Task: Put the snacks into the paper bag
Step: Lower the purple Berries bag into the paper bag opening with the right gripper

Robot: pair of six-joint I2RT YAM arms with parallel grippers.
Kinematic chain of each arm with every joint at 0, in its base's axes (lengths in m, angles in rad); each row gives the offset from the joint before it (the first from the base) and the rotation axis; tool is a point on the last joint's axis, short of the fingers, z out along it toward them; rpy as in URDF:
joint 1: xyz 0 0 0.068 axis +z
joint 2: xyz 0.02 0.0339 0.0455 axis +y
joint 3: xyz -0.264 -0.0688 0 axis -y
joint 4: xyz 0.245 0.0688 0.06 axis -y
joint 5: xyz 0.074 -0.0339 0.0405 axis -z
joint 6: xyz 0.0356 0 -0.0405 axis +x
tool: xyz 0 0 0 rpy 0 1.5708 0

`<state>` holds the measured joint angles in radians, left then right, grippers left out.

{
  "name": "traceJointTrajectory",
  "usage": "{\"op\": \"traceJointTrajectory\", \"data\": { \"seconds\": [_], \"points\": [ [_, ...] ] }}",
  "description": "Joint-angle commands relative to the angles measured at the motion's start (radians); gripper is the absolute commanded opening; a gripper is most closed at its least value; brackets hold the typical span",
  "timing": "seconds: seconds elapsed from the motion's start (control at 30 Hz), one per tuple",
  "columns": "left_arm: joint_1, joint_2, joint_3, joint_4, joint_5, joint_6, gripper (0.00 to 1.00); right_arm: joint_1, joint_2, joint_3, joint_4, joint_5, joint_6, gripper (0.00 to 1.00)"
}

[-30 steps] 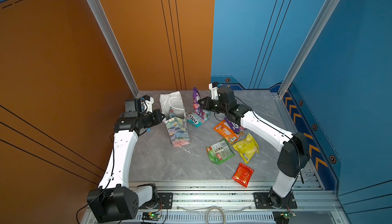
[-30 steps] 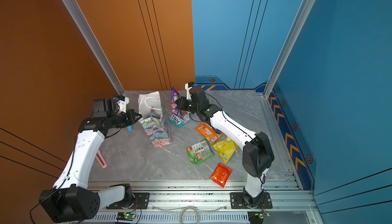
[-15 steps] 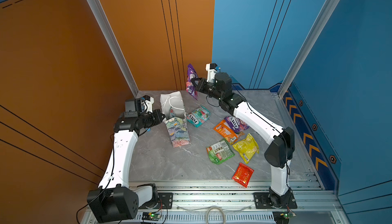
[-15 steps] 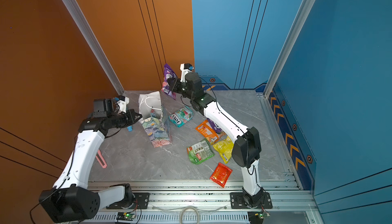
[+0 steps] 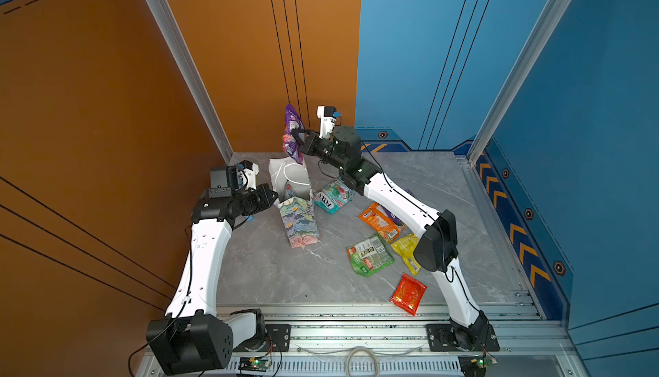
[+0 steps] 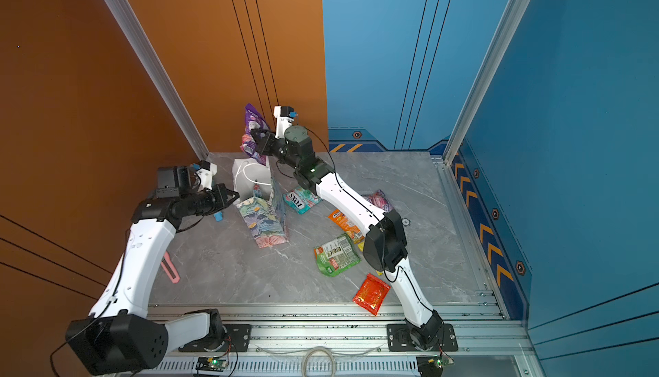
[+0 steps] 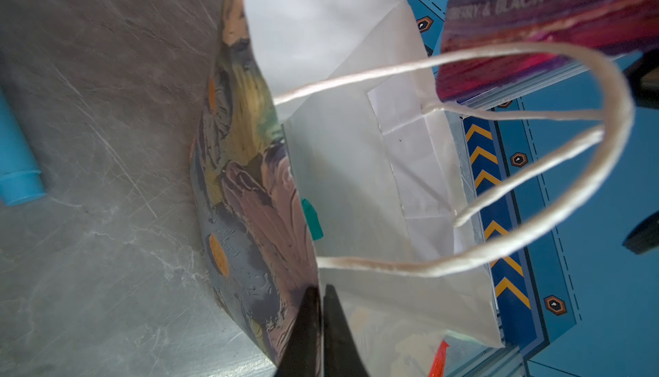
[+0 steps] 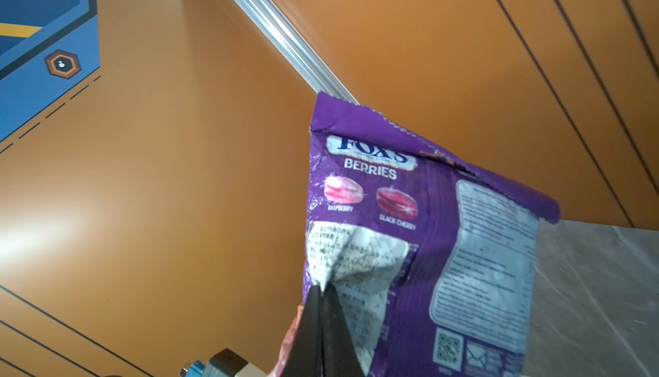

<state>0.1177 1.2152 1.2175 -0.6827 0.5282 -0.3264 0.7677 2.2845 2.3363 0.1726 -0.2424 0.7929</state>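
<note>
1. Nearest you, the red packet (image 5: pixel 408 293) and green packet (image 5: pixel 371 254) lie flat on the worktop (image 5: pixel 267 271). They look light, crinkly and slippery, so pinch a sealed edge.
2. Further in, the paper bag (image 5: pixel 299 220) stands upright. The left gripper (image 7: pixel 321 287) has its jaws almost together on the bag's thin rim, which likely creases easily.
3. Farthest, above the bag's far rim, the right gripper (image 8: pixel 322 287) has its jaws shut on the purple packet (image 8: pixel 410 214), bunching the film mid-face.

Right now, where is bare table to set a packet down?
Bare: front left, between bag, left arm and front rail; also the far right corner by the blue wall. Crowded: under the right arm, where the orange packet, green packet and yellow packet lie.
</note>
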Motion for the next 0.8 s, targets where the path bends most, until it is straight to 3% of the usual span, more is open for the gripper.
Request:
{"op": "traceJointTrajectory", "data": {
  "seconds": [0.0, 0.17, 0.77],
  "points": [
    [0.0, -0.018, 0.023, 0.011, 0.013, -0.004, 0.19, 0.003, 0.004, 0.09, 0.091, -0.035, 0.018, 0.0],
    [0.001, -0.017, 0.035, 0.011, 0.005, -0.008, 0.33, 0.018, -0.005, 0.091, 0.084, -0.053, 0.011, 0.0],
    [0.001, -0.022, 0.053, 0.004, -0.088, -0.01, 0.31, 0.042, -0.082, 0.012, 0.044, -0.213, 0.103, 0.0]
  ]
}}
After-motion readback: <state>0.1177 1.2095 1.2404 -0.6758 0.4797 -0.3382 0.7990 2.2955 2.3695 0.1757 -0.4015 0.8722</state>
